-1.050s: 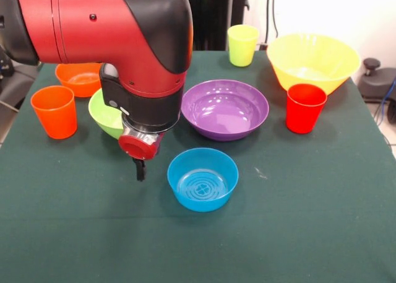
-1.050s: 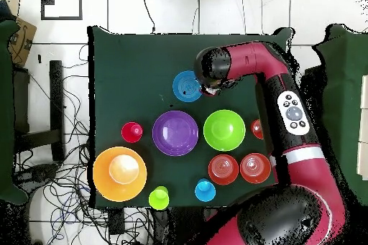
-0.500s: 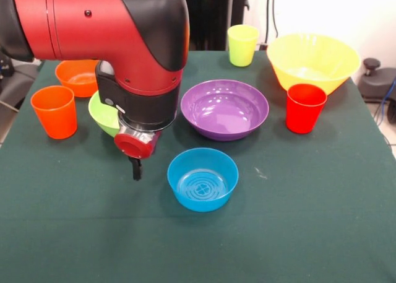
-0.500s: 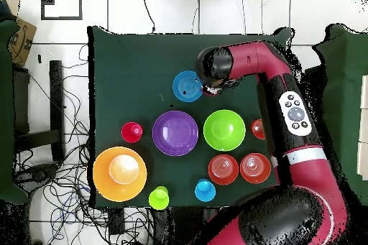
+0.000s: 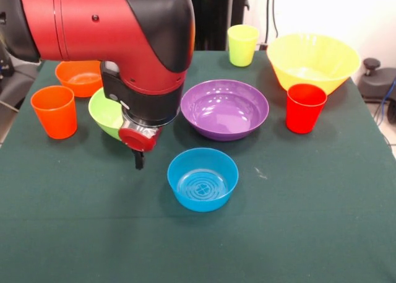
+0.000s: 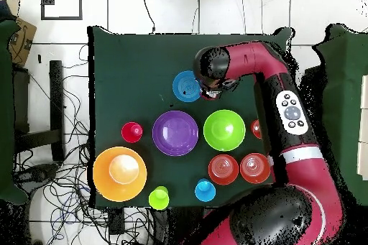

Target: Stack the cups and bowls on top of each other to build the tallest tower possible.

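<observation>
I see my gripper [image 5: 139, 161] hanging just left of the small blue bowl [image 5: 203, 179] in the front view — I cannot tell whether it is open or closed. The lime green bowl [image 5: 106, 113] sits behind it; nothing on the counter [image 5: 309, 202] is stacked — every piece stands apart.

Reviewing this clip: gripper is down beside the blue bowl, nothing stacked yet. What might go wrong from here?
1. The gripper hangs just beside the small blue bowl, not over its rim; closing here may grab nothing or push the bowl away.
2. The bulky arm hides part of the lime green bowl from the front, so a swing could knock it unnoticed.
</observation>
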Tool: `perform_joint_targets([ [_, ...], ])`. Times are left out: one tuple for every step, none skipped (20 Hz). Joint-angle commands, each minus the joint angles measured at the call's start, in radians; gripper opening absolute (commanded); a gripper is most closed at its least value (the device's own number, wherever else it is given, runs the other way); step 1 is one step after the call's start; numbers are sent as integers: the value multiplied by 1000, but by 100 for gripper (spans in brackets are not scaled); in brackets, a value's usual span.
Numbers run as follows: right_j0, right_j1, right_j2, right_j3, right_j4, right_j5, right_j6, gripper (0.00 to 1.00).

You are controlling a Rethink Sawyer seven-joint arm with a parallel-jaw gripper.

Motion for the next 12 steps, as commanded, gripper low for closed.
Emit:
perform_joint_targets([
  [49,63,-100,-72,6,96,-1,100],
  [49,66,-105,-70,9,93,8,100],
  [57,46,-109,-30,22,89,38,100],
  [63,47,-115,-31,27,98,52,100],
  [61,41,-121,-18,32,96,63,100],
  [57,46,-124,-20,37,93,66,100],
  [52,51,-125,-14,48,80,75,100],
  [47,55,-126,-11,59,67,79,100],
  [43,60,-127,-8,69,53,83,100],
  [42,63,-128,-8,79,45,86,100],
  [41,66,-129,-8,88,38,88,100],
  [37,70,-129,-5,95,26,85,100],
])
